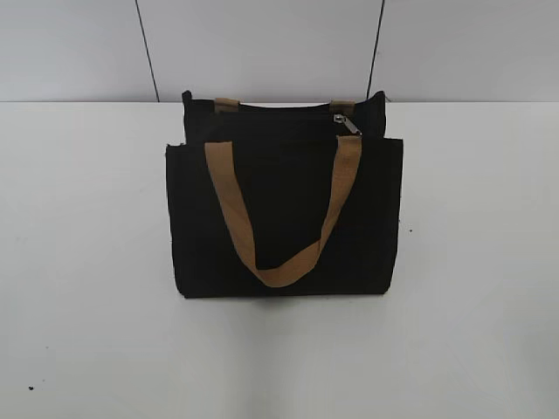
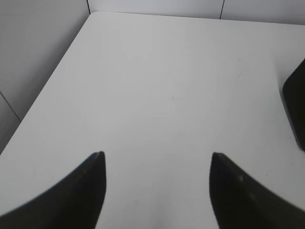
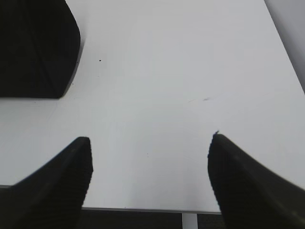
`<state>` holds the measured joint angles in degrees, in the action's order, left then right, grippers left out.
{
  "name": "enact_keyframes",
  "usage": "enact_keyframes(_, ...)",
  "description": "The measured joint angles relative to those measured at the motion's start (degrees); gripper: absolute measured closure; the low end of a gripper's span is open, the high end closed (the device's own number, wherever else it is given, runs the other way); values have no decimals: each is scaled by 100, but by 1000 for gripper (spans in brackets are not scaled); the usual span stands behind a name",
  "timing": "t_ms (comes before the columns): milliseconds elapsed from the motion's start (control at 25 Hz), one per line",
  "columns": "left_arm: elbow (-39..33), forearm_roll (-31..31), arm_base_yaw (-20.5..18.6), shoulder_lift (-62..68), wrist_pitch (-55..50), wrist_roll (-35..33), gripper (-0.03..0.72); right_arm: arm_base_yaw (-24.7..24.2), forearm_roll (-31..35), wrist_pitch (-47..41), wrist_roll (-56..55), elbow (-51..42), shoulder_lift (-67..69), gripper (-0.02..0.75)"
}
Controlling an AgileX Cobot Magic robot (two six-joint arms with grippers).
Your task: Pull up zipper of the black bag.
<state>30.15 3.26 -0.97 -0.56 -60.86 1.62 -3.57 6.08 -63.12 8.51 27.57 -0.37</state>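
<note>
The black bag [image 1: 284,218] stands mid-desk [image 1: 79,262], bare white surface on both sides; the zipper [image 1: 346,122] pull sits at its top edge, right of centre; the left claw [image 2: 157,164] and right claw [image 3: 150,145] both hover spread wide, holding nothing, over bare desk beside the bag's 2 ends.

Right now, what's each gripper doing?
Left gripper: open, holding nothing, over bare table.
Right gripper: open, holding nothing, beside the black bag.

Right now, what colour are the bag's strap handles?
Tan, against the black bag; the front handle shows best in the exterior view.
</note>
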Motion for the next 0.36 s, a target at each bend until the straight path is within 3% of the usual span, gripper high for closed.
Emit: enact_keyframes(360,0,0,0,0,2,0,193,0,0,0,0,0,0,159)
